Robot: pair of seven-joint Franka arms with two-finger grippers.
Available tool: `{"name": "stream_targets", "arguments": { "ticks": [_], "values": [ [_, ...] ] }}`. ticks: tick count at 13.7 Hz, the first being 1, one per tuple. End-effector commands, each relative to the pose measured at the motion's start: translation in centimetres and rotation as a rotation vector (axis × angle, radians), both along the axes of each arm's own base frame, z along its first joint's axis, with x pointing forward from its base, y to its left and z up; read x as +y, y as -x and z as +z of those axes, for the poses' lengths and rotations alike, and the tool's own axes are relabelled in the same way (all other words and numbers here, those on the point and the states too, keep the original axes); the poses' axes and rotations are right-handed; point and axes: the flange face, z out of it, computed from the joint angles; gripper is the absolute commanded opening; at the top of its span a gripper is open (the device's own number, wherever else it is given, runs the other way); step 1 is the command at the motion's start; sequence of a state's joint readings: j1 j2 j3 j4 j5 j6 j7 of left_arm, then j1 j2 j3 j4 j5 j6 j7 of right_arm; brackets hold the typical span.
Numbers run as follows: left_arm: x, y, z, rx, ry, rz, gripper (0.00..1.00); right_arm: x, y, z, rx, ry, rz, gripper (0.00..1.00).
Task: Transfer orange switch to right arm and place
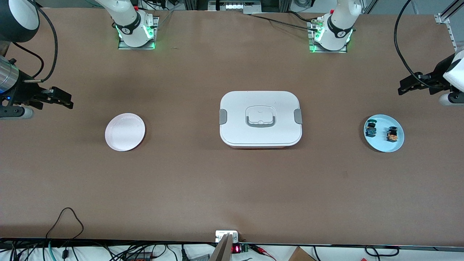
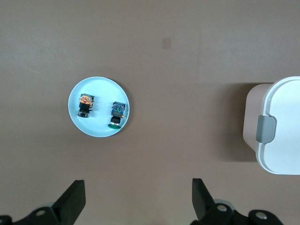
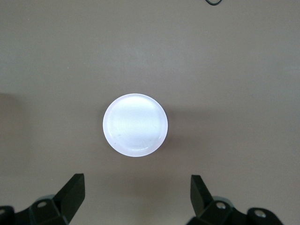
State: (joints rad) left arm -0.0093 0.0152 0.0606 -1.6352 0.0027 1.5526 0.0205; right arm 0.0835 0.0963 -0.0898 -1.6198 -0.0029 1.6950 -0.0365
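a brown counter (image 1: 232, 188) seen from above. the orange switch (image 1: 392, 134) lies on its side on a pale blue plate (image 1: 383, 145) at the left arm's end of the counter, beside a second switch with green and blue parts (image 1: 370, 129), the two apart. in the left wrist view the orange switch (image 2: 85, 105) shows its orange end pointing away from the jaws and its black end toward them, so its long axis runs toward the gripper. the left gripper (image 1: 405, 88) hovers over bare counter near the plate, jaws spread wide, holding nothing, well clear of the switch. the right gripper (image 1: 62, 99) waits over the other end, jaws wide, near an empty white plate (image 1: 125, 132). a white lidded box (image 1: 260, 119) sits at the centre.
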Motion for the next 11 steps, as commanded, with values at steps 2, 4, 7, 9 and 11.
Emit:
{"name": "stream_targets", "arguments": {
  "ticks": [2, 4, 7, 9, 11],
  "values": [
    [0.2, -0.2, 0.4, 0.027, -0.013, 0.006, 1.00, 0.3, 0.3, 0.9, -0.001, 0.005, -0.013, 1.00],
    [0.3, -0.4, 1.1, 0.012, -0.014, 0.004, 1.00, 0.2, 0.3, 0.9, -0.001, 0.005, -0.014, 1.00],
    [0.6, -0.7, 0.5, 0.026, -0.013, 0.006, 1.00, 0.2, 0.3, 0.9, -0.001, 0.005, -0.016, 1.00],
    [0.8, -0.2, -0.1, 0.070, -0.008, -0.024, 1.00, 0.2, 0.3, 0.9, -0.001, 0.005, -0.016, 1.00],
    [0.7, 0.3, -1.4, 0.130, 0.014, -0.138, 1.00, 0.2, 0.3, 0.9, -0.001, 0.005, -0.016, 1.00]
  ]
}}
